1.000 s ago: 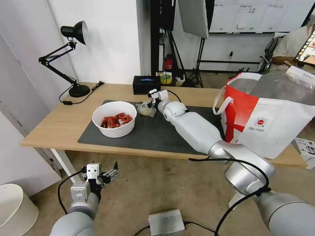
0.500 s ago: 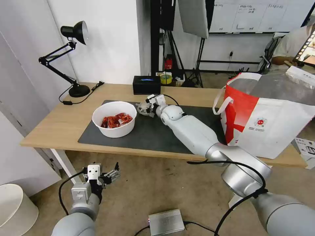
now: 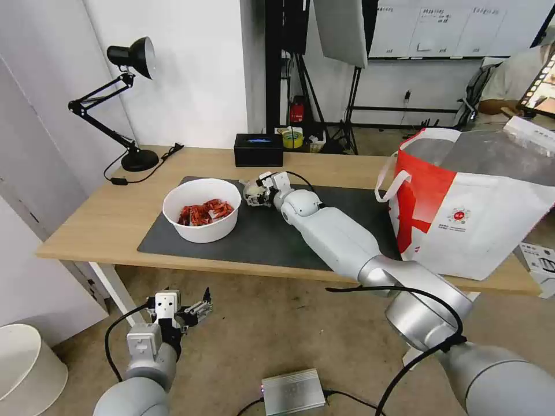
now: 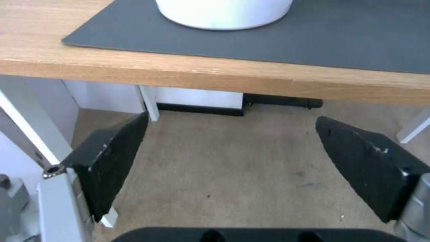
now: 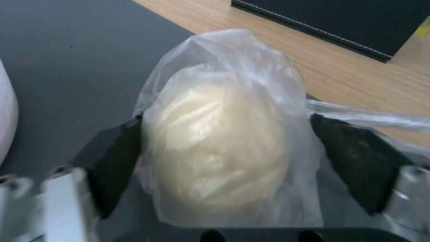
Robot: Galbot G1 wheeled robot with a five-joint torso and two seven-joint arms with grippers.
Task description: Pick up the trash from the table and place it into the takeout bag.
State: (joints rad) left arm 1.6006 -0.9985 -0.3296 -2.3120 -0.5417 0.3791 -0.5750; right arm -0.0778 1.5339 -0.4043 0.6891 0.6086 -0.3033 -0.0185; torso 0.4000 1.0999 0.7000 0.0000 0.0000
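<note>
The takeout bag (image 3: 462,214) stands at the bench's (image 3: 104,219) right end. Near the far edge, the right end effector (image 3: 252,194) starts closing on the knotted bag (image 5: 224,134); next, lift and carry it there. Left end effector (image 3: 196,309) hangs released below the front edge.

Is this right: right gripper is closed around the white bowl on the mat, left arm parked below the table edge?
Not quite. The right gripper is starting to close around the small clear bag, not the white bowl; the right wrist view shows the bag between both fingers. The bowl sits untouched on the mat beside it. The left gripper does hang open below the table edge.
</note>
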